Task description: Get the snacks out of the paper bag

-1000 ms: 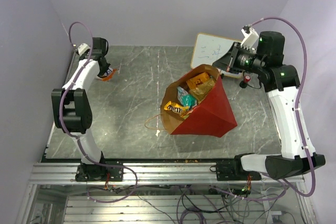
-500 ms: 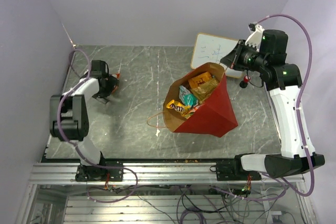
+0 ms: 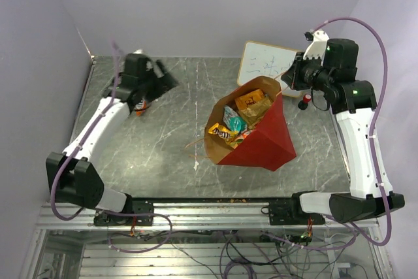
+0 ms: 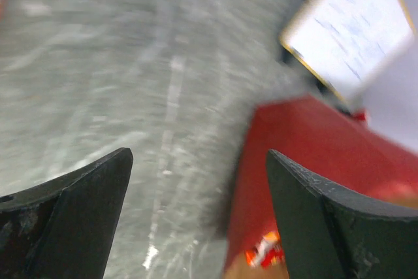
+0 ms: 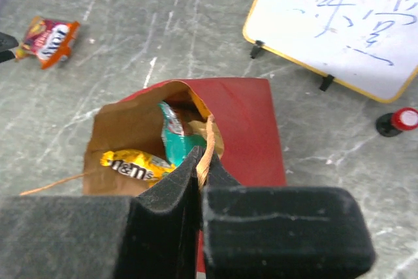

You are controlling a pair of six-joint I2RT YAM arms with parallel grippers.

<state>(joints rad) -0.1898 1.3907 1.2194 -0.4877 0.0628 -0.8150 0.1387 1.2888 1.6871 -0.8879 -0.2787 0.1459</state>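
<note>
Pinching tight, right fingers [image 5: 163, 191] grip the paper bag [image 3: 261, 138] by its string handle | left fingers [image 4: 78, 194] spread wide, empty, over the surface [image 3: 170, 142] | bag tilted, mouth open, yellow pack [image 5: 130, 163] and teal pack [image 5: 179, 138] inside | orange packet [image 5: 51, 32] lies out far-left.
</note>
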